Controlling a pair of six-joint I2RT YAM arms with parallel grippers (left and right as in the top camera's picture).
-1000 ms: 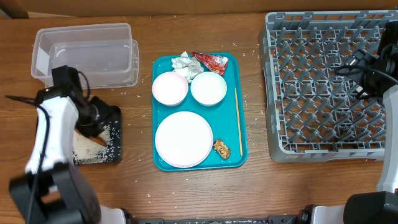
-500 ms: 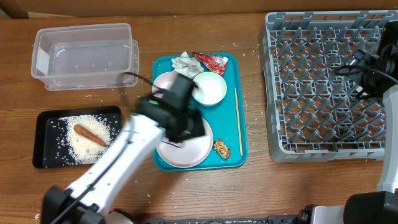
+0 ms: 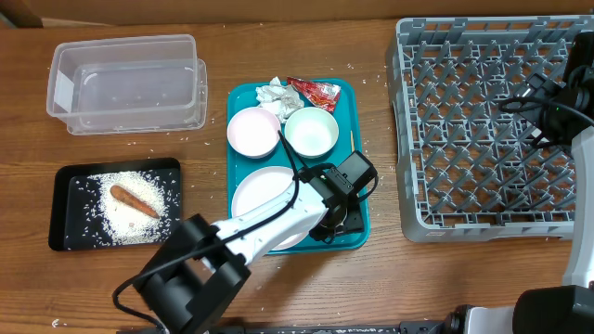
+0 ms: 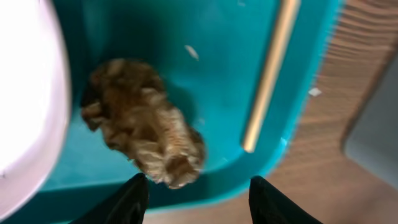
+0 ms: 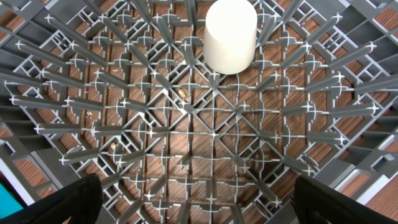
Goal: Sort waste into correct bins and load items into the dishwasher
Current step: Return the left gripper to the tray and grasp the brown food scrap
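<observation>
Left pincer [image 4: 198, 200] has crossed to the teal tray [image 4: 217, 50]; half open above crumbly bit [image 4: 146, 121]; hides it overhead.

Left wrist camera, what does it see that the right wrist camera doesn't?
Only the left wrist view shows the small brown crumbly bit lying on the teal tray, the wooden stick nearby, and the white plate at the edge. Only the right wrist view shows the white cup sitting in the grey dish rack. Both show the wooden table and an open end effector: the left end effector in one, the right end effector in the other.
</observation>
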